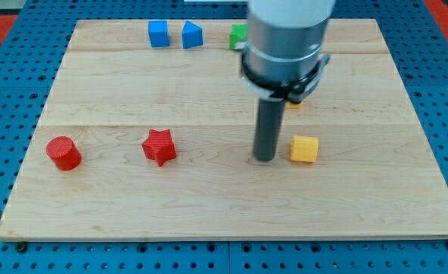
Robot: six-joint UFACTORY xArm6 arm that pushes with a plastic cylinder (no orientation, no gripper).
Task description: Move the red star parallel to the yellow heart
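Red star point(159, 146) is lying near the front of the wooden board point(208, 205), left of the middle. It is not being touched by anything. A red round block point(62, 153) is sitting well to its left, at about the same depth on the board.

The tip point(265, 158) is being held down on the board to the right of the star, well apart from it. No jaws are carried by this rod, so nothing is being held or gripped; it can only push. A yellow block point(304, 149) is sitting just beside the tip on its right. Its shape is hard to tell; it looks a bit boxy from here. Another small yellow piece point(293, 104) is peeking out behind the arm, mostly hidden, so it cannot be said for sure which one is the heart.

Far back on the board, a blue square block point(158, 33) and a blue pointed block point(192, 35) are sitting side by side. A green block point(238, 36) is half hidden behind the arm.

The job looks like it is only being started. The star is not yet being pushed. If the near yellow block is the heart, the star is already sitting almost level with it, but well apart from it sideways, and a long push is likely being called for.
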